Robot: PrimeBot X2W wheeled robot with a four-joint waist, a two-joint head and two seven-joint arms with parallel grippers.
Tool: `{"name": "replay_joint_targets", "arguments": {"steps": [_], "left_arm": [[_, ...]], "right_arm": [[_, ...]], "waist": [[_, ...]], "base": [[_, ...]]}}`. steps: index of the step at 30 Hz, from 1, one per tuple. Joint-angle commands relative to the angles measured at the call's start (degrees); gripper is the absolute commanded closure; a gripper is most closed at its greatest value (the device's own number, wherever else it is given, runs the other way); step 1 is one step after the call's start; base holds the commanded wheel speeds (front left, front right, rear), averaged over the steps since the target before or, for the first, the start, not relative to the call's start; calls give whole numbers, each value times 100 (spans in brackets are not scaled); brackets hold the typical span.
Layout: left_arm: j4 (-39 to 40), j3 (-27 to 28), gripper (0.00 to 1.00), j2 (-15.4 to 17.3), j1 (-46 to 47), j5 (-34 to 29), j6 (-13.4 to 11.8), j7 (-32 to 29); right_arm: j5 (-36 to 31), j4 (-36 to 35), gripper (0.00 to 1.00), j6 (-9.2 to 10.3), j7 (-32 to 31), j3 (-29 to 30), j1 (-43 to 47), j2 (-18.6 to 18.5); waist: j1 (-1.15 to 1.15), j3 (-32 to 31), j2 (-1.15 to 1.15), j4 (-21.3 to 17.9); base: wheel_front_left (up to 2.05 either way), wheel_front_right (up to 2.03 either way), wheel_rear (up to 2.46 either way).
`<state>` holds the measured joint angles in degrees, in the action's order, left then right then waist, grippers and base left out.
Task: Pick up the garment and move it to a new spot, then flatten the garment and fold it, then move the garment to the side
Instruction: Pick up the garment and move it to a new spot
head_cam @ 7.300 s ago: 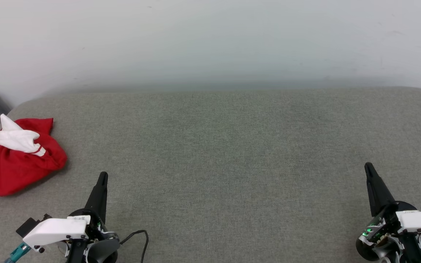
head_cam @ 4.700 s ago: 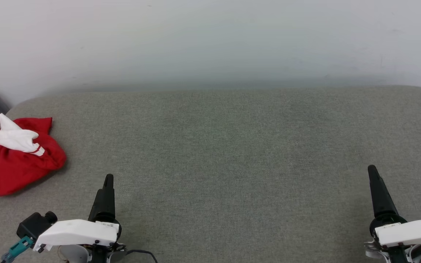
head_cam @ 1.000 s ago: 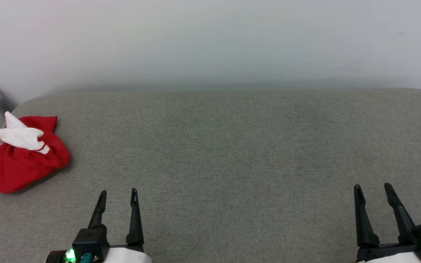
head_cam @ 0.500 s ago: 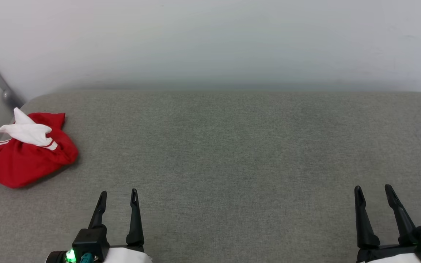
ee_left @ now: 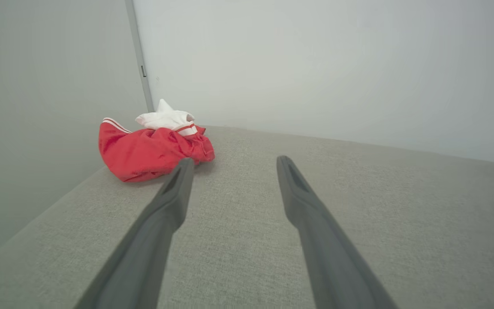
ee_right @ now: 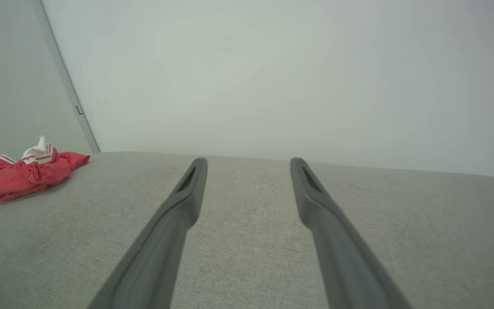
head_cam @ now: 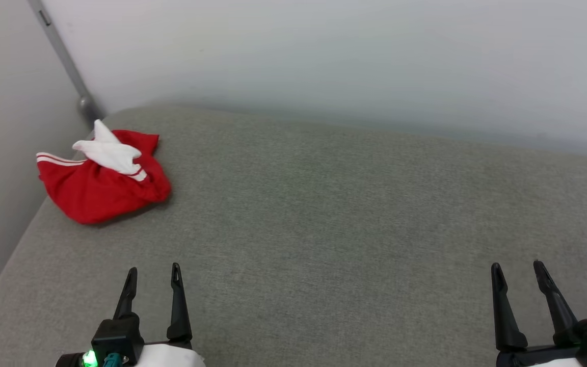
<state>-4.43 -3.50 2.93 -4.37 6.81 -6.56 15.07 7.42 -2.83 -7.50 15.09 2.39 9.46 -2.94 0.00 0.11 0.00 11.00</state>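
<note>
I see soft, even light and faint shadows. My left end effector looks blurry up close.

Left jaws and right jaws stand spread and empty, long dark fingers pointing forward.

The desk is covered in grey woven fabric that lies smooth and flat, with a rounded corner at the upper left of the head view. On it lies the garment, a crumpled red heap in that upper-left corner, close to the far edge, its left end reaching the desk's left edge. A white sleeve is bunched on top of the heap and ends in a red-and-white band. Two white stripes run along the red cloth at the heap's left end. In the left wrist view the heap sits left of centre, rising off the fabric in soft folds.
</note>
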Motion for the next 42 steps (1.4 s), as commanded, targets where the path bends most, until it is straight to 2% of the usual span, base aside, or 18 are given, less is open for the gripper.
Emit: {"name": "replay_joint_targets", "arguments": {"steps": [1,11,12,18,26,31,32,33,37,42], "left_arm": [[0,0,0,-6,-16,-2,-11,16],[68,77,0,-7,-3,84,-84,16],[82,108,0,-7,14,98,-88,16],[101,176,0,-7,-14,135,-94,16],[75,249,0,-8,-14,155,-171,16],[2,440,0,18,301,87,37,16],[-143,622,0,237,767,10,231,16],[-226,692,0,292,949,33,290,16],[-624,1025,0,612,1735,126,445,15],[-1205,1290,0,1174,2851,225,643,-24]], "right_arm": [[-32,-25,0,2,12,0,57,11],[-77,-110,0,3,12,-37,56,11],[-93,-115,0,3,12,-63,35,11],[-102,-110,0,3,12,-107,6,11],[-127,-125,0,3,12,-155,-47,12],[-163,-154,0,2,12,-162,-141,12],[-189,-187,0,3,12,-117,-225,12],[-210,-200,0,3,12,-100,-261,12],[-325,-241,0,3,13,-63,-424,12],[-478,-321,0,3,13,12,-652,9]], "waist": [[0,-6,0,277],[0,71,0,1118],[0,98,0,1324],[0,126,0,1566],[0,181,0,1543],[0,309,0,1439],[0,473,0,1368],[0,535,0,1339],[0,814,0,1163],[0,1225,0,882]], "base": [[0,0,0],[0,0,0],[0,0,0],[0,0,0],[0,0,0],[0,0,0],[0,0,0],[0,0,0],[0,0,0],[0,0,0]]}}
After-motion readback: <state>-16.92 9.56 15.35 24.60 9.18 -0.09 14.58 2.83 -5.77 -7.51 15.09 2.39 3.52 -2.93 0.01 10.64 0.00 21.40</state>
